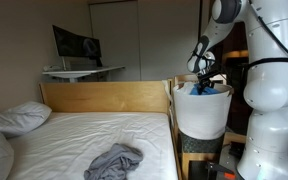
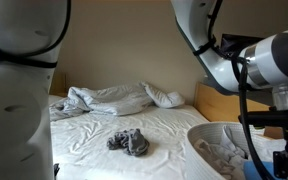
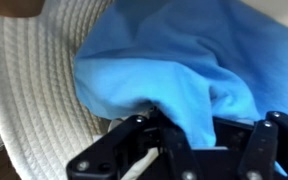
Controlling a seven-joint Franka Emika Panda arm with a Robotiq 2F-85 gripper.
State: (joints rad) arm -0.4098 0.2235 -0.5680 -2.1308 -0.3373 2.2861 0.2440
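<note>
My gripper (image 1: 205,80) hangs over a white woven basket (image 1: 200,112) beside the bed and is shut on a blue cloth (image 1: 212,88). In the wrist view the blue cloth (image 3: 174,60) is pinched between my fingers (image 3: 189,135) and lies against the basket's woven inner wall. In an exterior view the basket (image 2: 229,150) sits at the lower right with pale cloth inside; my fingertips are hidden there behind the arm.
A grey garment (image 1: 114,160) lies crumpled on the white bed sheet, also seen in an exterior view (image 2: 130,142). Pillows (image 1: 19,117) and a bunched blanket (image 2: 109,98) lie at the bed's end. A wooden headboard (image 1: 104,96) and a desk with monitor (image 1: 76,45) stand behind.
</note>
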